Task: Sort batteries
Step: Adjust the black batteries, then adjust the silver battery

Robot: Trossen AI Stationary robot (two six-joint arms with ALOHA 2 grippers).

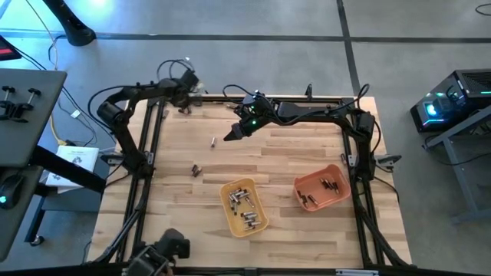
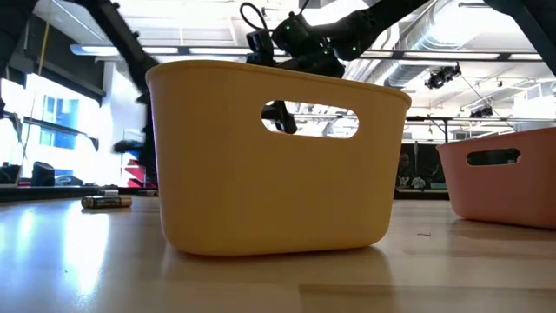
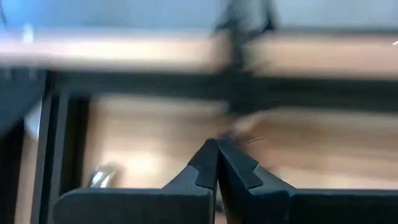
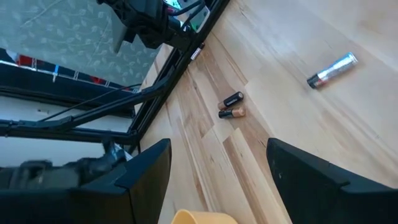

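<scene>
Risk of cells rolling away: right gripper [image 1: 232, 136] spread wide, hovering near lone silver battery [image 1: 212, 141], dark pair [image 1: 196, 170] farther off, others already in yellow tray [image 1: 230, 215] and orange tray [image 1: 341, 180]. Left gripper [image 3: 217, 149] pressed together, moving near table's far edge.

Overhead, table-level, 2 wrist cams.

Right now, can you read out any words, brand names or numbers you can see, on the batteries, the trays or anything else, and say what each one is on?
None can be read.
Silver battery: its dark end band is too small to show any text.
Two dark batteries: printing too small to read.
Battery in the low view: label blurred.
Yellow tray and orange tray: plain, no lettering.
Papers beside the table: print too small.
</scene>
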